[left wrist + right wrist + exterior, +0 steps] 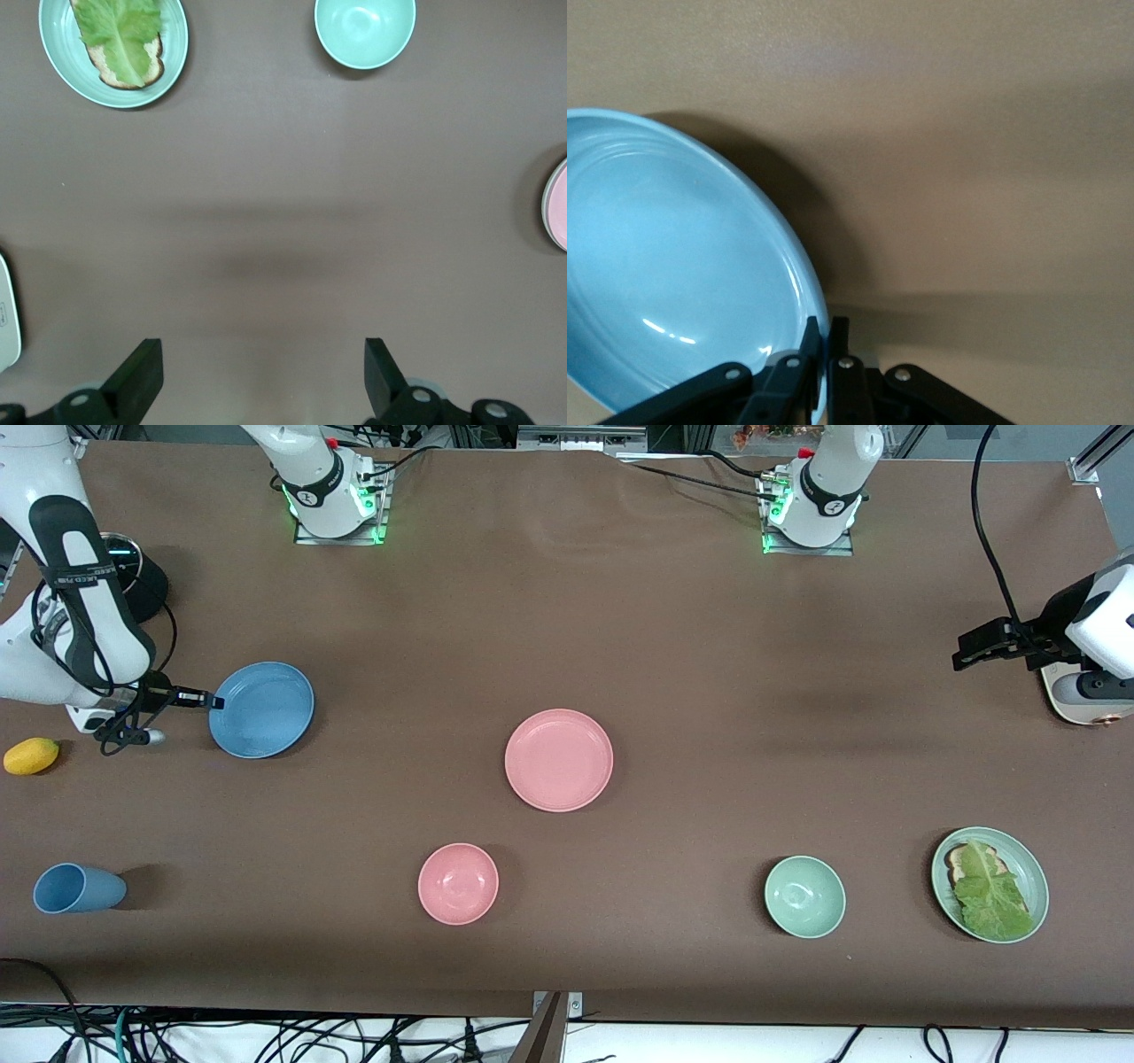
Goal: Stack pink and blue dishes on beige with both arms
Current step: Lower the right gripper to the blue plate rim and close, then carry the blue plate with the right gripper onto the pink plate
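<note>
The right end effector (211, 701) is pinching the blue plate's (263, 710) rim, lifting it tilted at the right arm's end of the bench, while the spread left end effector is hanging well apart at the left arm's end, high over bare table.

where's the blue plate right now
The blue plate sits toward the right arm's end of the table, its rim pinched by the right gripper, with the lemon nearby.

High front camera faces both bases; wrist cameras look down at the table (673, 646).
</note>
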You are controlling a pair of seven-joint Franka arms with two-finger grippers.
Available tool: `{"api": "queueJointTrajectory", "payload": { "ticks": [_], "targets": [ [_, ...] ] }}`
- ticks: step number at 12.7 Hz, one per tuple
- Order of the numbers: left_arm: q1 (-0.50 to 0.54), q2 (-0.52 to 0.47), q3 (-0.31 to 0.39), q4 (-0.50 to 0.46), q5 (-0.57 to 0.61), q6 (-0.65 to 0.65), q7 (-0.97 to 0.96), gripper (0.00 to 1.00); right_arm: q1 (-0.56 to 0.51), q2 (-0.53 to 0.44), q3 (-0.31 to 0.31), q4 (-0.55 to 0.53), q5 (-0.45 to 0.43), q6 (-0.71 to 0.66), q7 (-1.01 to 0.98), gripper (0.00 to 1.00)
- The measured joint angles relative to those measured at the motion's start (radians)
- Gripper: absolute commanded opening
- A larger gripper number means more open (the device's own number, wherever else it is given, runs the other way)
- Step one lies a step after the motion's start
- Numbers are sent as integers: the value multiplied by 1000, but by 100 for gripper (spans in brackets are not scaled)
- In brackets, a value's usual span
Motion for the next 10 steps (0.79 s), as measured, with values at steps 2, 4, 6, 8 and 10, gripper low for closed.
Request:
{"api": "queueJointTrajectory", "payload": {
  "ticks": [2, 4, 6, 8, 10],
  "targets": [
    [2, 0, 1, 0, -1, -4, 0, 100, 0, 2, 7, 48, 1, -89, 0, 0],
    [3, 1, 2, 0, -1, -5, 5, 100, 2, 2, 25, 151, 4, -247, 1, 0],
    [3, 1, 2, 0, -1, -6, 11, 100, 3, 1, 68, 245, 9, -356, 1, 0],
    [2, 1, 1, 0, -1, -6, 13, 100, 6, 2, 140, 297, 11, -402, 4, 0],
    [-1, 1, 5, 0, -1, -6, 14, 100, 31, 3, 220, 339, 13, -406, 98, 0]
  ]
}}
